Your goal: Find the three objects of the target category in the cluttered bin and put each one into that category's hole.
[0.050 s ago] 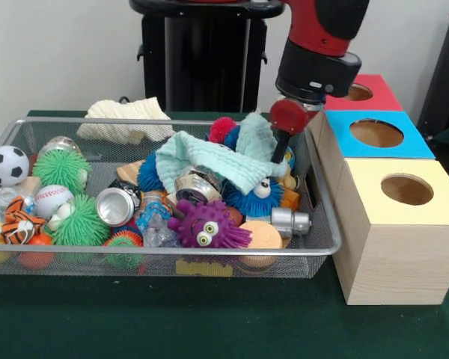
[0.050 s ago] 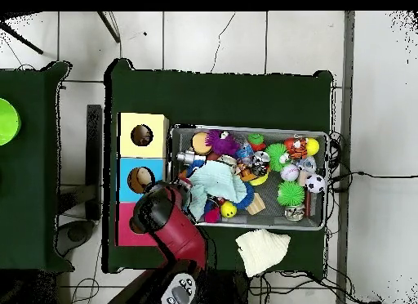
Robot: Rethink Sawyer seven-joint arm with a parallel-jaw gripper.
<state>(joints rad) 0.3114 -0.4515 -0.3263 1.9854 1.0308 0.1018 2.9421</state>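
Trouble could come from the pale green cloth (image 1: 224,161) in the wire mesh bin (image 1: 165,254): draped over toys beneath the hand (image 1: 282,153), whose state I cannot tell, it may snag.

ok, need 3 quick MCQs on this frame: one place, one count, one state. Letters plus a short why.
1. The soccer ball in the front view sits at the bin's:
A left end
B right end
C middle

2. Boxes with holes beside the bin:
A two
B three
C four

3. The mint cloth:
A folded outside the bin
B draped over toys in the bin
C inside a hole

Key: 1 A, it touches the left rim. 2 B, a red box, a blue box and a yellow box. 3 B, it lies over the blue toy.
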